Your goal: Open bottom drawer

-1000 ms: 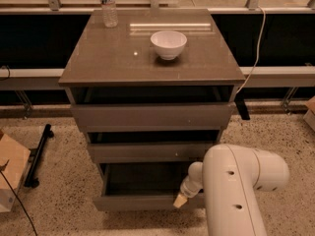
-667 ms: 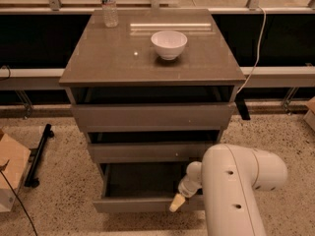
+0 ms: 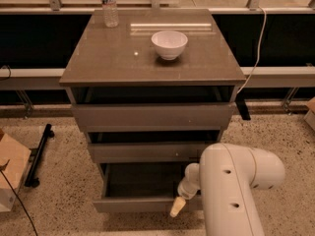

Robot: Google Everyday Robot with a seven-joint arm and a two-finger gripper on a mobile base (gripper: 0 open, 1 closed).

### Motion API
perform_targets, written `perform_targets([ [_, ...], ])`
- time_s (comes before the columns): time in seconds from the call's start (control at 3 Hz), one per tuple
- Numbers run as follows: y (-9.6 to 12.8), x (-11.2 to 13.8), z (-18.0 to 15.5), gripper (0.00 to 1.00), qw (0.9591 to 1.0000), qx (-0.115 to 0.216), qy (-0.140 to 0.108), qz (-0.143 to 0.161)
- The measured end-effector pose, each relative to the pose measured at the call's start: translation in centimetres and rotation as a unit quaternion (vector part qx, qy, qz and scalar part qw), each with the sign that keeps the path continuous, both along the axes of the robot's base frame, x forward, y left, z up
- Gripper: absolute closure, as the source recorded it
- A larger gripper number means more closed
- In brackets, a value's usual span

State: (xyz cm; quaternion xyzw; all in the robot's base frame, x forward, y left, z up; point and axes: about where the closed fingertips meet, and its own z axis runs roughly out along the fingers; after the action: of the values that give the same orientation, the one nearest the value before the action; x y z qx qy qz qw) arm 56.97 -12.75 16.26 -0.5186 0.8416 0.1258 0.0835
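The bottom drawer is the lowest of three grey-brown drawers in the cabinet. It stands pulled out, and its plain grey interior shows. My gripper is at the right part of the drawer's front edge, with a pale fingertip pointing down over it. The white arm hides the drawer's right end. The middle drawer and the top drawer stand out a little.
A white bowl and a clear water bottle stand on the cabinet top. A cardboard box and a black bar lie on the speckled floor at left. A cable hangs at right.
The bottom drawer has slid further out toward me, and my gripper has moved slightly out and slightly left with its front edge.
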Motion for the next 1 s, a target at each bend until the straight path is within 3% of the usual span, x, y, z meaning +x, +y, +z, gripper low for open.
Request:
perform_targets([
  [0.33, 0.2, -2.6, -0.4, 0.00, 0.9977, 0.017, 0.016, 0.064],
  [0.67, -0.1, -4.7, -0.3, 0.00, 0.9926, 0.049, 0.015, 0.110],
  [1.0, -0.6, -6.8, -0.1, 0.18, 0.9874, 0.074, 0.016, 0.139],
])
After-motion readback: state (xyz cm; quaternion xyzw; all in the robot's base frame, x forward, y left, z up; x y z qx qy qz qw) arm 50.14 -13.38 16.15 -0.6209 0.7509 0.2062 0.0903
